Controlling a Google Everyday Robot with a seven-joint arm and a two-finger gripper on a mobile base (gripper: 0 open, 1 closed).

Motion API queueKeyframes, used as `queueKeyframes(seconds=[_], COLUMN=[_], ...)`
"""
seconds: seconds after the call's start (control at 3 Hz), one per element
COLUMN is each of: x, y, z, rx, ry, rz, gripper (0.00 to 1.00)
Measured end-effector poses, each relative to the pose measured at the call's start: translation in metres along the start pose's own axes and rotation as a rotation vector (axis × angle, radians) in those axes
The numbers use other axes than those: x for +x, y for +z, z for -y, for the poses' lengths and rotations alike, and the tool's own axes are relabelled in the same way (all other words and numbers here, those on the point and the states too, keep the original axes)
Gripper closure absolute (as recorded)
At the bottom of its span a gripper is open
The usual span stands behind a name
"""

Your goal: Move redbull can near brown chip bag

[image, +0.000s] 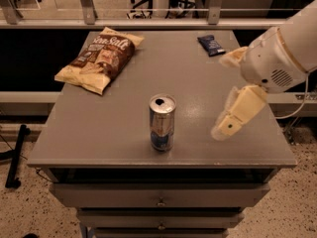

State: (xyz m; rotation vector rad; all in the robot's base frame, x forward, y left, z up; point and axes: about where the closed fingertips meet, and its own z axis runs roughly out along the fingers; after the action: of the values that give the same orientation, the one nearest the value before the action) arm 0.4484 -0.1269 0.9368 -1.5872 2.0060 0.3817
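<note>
Nothing of the job looks done yet. The can (162, 123) stands upright near the front edge of the table (89, 138), well apart from the bag (99, 58) lying at the far left. The pincer (222, 97) hovers to the can's right, spread wide and holding nothing. The can is slim, silver and blue, with a dark opening in its top.

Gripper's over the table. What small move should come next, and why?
Probably ease the gripper sideways toward the redbull can. The can stands upright near the table's front edge, ungrasped, and the gripper hangs open on its right in the view, apart from it. The brown chip bag lies at the far left corner.
</note>
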Motion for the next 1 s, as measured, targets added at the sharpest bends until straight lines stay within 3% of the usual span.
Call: queueKeyframes(seconds=[0.67, 1.0], x=[-0.076, -0.087], y=[0.068, 0.089], z=[-0.045, -0.059], rx=[-0.131, -0.161], ry=[-0.089, -0.102], rz=[0.402, 0.521], gripper=[0.0, 0.0])
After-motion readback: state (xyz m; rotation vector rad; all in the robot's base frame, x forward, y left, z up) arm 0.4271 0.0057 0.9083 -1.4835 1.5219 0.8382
